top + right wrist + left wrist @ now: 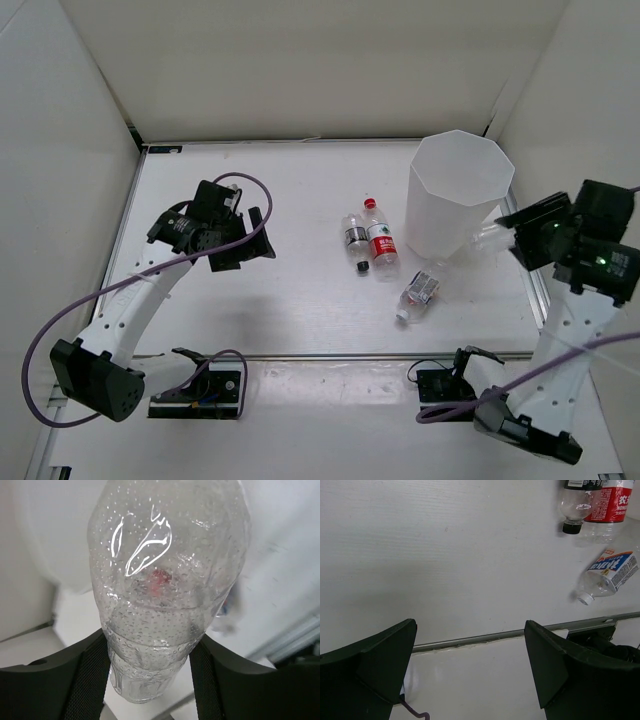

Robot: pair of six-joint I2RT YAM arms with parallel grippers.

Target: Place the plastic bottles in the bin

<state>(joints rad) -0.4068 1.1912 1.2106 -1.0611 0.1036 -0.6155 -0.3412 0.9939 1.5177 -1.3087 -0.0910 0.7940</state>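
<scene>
The red-capped bottle (380,243) wears a red and white label with white Chinese characters, cut off at the edge of my left wrist view, so I cannot read them fully. Touching its left side lies the black-capped bottle (355,236), its grey band carrying print too small to make out. The blue-and-white labelled bottle (608,573) shows bold white Chinese characters and lies tilted, white cap toward the near rail (495,638).

My right gripper (150,641) is clamped on the plain bottle (165,580), one finger pressing each side of its dimpled body (no label on it at all). In the top view that bottle sits just beside the lower right wall of the bin (458,190). My left gripper (470,625) has its fingers spread wide apart, with nothing between them, hanging over bare table (300,190) well left of the three loose bottles.

The bin stands at the far right of the table, near the white side wall (590,100); the middle and left of the tabletop offer open room.
</scene>
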